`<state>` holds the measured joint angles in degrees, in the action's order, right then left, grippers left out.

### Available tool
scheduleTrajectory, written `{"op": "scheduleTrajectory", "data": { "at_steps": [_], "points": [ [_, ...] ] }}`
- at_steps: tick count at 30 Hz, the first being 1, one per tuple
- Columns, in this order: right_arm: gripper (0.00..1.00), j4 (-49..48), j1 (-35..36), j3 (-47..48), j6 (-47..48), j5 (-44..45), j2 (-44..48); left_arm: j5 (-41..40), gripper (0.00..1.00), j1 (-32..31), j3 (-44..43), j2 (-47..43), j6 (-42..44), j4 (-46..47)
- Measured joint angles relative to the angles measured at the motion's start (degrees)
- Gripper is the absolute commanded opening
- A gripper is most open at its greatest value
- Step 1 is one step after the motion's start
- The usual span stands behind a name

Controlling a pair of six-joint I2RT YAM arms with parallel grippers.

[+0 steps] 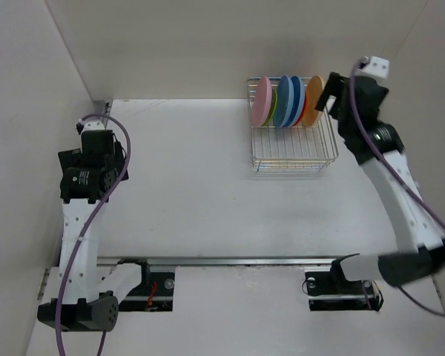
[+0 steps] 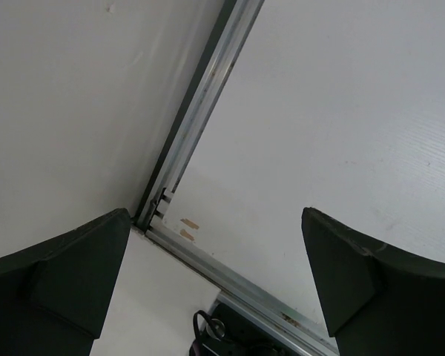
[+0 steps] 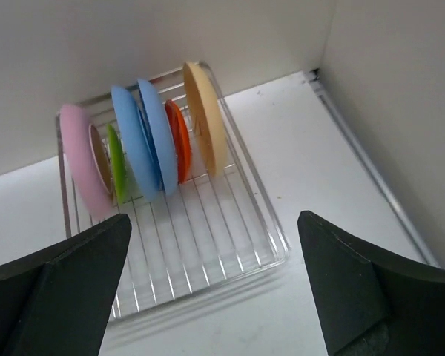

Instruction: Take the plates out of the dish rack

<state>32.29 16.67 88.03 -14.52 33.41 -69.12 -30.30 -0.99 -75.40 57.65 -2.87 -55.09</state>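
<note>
Right gripper (image 3: 215, 230), jaws wide, is hovering over plates (image 1: 289, 101) standing in rack (image 1: 293, 152) far right; left gripper (image 2: 216, 222), also wide, is idling left; tight spacing is risking a two-plate pinch.

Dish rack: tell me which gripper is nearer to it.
Right. The right gripper hangs open just right of the dish rack, beside the pale orange plate; the left gripper is open far away, by the left wall.
</note>
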Motion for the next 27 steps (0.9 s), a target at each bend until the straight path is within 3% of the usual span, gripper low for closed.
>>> {"op": "scheduleTrajectory", "data": {
  "at_steps": [3,5,9,12,13,14,15,18,25,27],
  "points": [
    [0.89,-0.5,-3.1,10.6,0.0,-1.6,-18.8,0.3,1.00,0.0,0.0,1.3,0.0,0.0],
    [0.75,0.0,-5.9,17.4,-0.8,-3.0,-29.7,0.4,1.00,0.0,0.0,2.6,0.0,0.0],
    [0.73,1.1,-9.6,28.9,-1.8,-3.9,-46.2,0.4,1.00,0.0,0.0,6.1,0.0,0.1],
    [0.70,2.0,-10.3,34.0,-1.9,-3.5,-53.6,0.3,1.00,0.0,-0.5,9.2,0.0,-0.1],
    [0.65,2.0,-10.3,35.2,-1.9,-3.3,-55.4,0.3,1.00,0.0,-0.8,10.4,0.0,-0.1],
    [0.52,2.0,-10.3,36.0,-2.0,-3.0,-57.0,0.2,1.00,0.0,-1.2,11.4,0.0,-0.1],
    [0.45,2.0,-10.2,36.5,-2.0,-2.6,-58.3,0.1,1.00,0.0,-1.4,12.3,0.0,-0.1],
    [0.28,2.1,-10.1,37.0,-2.8,-0.7,-60.5,0.0,1.00,0.0,-1.6,13.9,0.0,-0.1],
    [0.00,0.5,-9.4,35.1,0.5,7.9,-60.2,-0.2,1.00,0.0,-2.0,14.6,0.0,-0.5],
    [0.00,-0.7,-7.9,34.1,2.3,11.7,-59.6,-0.1,1.00,0.0,-2.5,14.6,0.0,-0.6]
  ]
}}
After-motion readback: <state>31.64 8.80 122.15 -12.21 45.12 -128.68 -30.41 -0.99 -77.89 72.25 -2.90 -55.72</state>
